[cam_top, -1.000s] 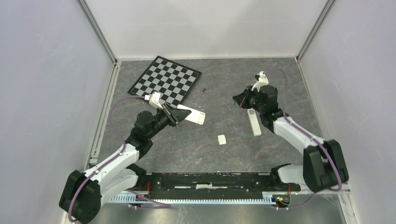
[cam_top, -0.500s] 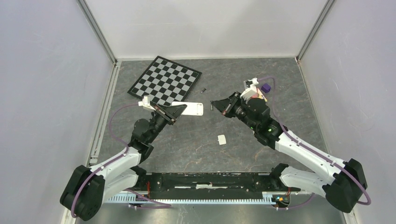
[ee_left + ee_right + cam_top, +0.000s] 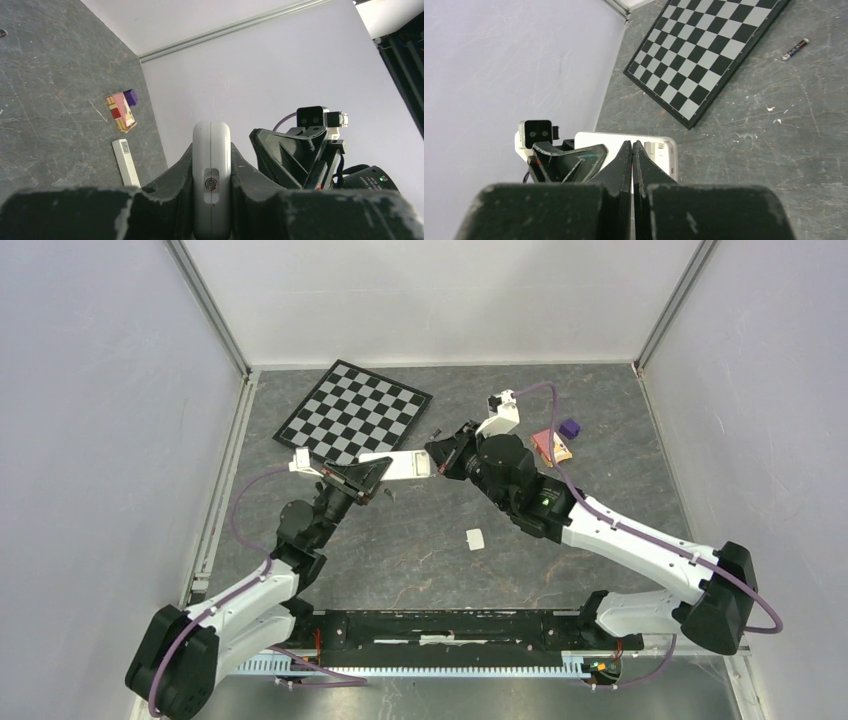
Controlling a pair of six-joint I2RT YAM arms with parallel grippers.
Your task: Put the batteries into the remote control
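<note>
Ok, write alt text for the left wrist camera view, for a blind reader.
The left pincer grips a white remote control edge-on, seen from close behind. Right of it is the black right pincer; on the grey table at left lie a slim white stick and a small colourful box.

Straight ahead of your right gripper [image 3: 632,145], the remote [image 3: 663,154] and left gripper [image 3: 372,473] block the way. Bare table [image 3: 774,165] lies open below, chessboard [image 3: 704,55] beyond.

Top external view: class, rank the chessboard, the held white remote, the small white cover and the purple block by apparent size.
1. chessboard
2. white remote
3. small white cover and purple block: these look about alike, so they are left unranked.
</note>
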